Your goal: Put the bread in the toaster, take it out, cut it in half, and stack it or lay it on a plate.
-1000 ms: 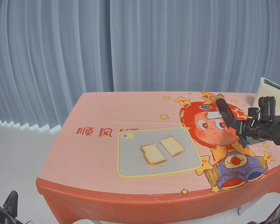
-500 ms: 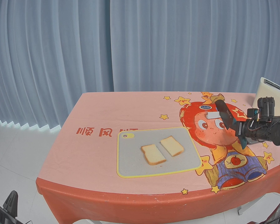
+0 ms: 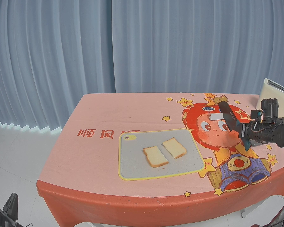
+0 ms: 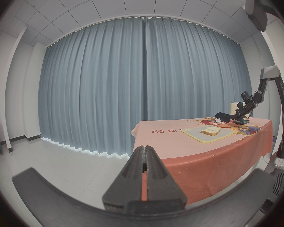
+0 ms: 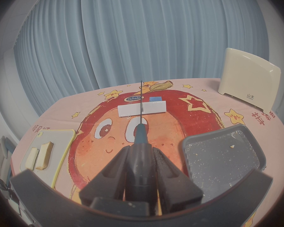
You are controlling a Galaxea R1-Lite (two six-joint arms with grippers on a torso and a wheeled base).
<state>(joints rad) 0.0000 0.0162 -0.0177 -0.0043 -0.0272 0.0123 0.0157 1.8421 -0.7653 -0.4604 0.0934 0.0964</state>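
Two bread halves (image 3: 155, 156) (image 3: 174, 148) lie side by side on the grey, yellow-rimmed cutting board (image 3: 132, 164); they also show in the right wrist view (image 5: 41, 153). My right gripper (image 3: 244, 133) hovers above the table right of the board, shut on a knife whose black blade (image 3: 228, 115) points forward, toward the far side of the table. The right wrist view has the knife handle (image 5: 140, 136) clamped between the fingers, blade edge-on. The cream toaster (image 3: 276, 95) stands at the far right. My left gripper (image 4: 144, 174) is shut with nothing in it, low and well off the table's left side.
A dark grey plate (image 5: 221, 155) with crumbs sits right beside my right gripper. A small white knife rest (image 5: 142, 108) lies on the cloth ahead of the blade. The tablecloth left of the board is bare. Curtains hang behind the table.
The right gripper and knife have dipped very slightly. Bread, board and left arm have not moved.
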